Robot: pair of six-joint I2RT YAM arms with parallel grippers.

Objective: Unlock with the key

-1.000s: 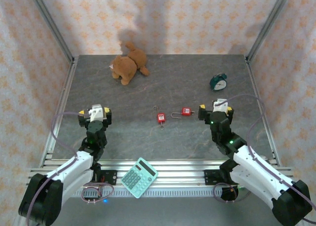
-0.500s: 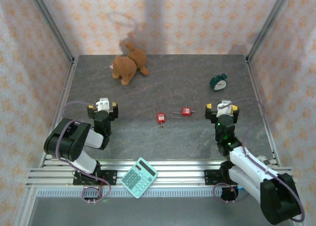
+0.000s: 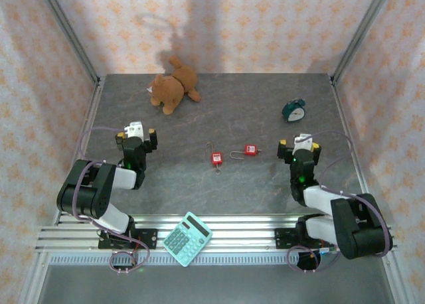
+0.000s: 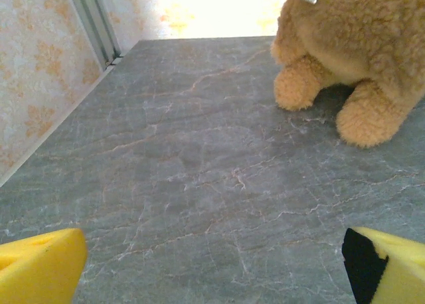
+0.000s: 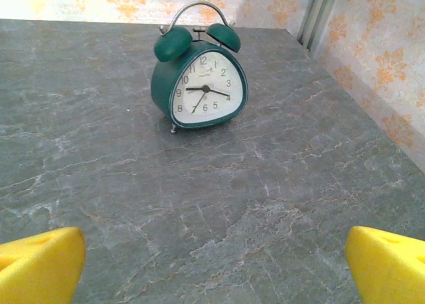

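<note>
red padlock [image 3: 216,158] lies in the middle of the worktop [image 3: 232,121], its shackle pointing far. a second red padlock [image 3: 250,149] sits just right of it, not touching, with a thin metal loop reaching left. which piece is the key i cannot tell. left tool [image 3: 136,134] sits low at the left, released and empty, facing the teddy bear [image 3: 172,88]. right tool [image 3: 300,145], also released and empty, faces the green alarm clock [image 3: 293,109]. a calculator [image 3: 188,238] lies on the near rail.
</note>
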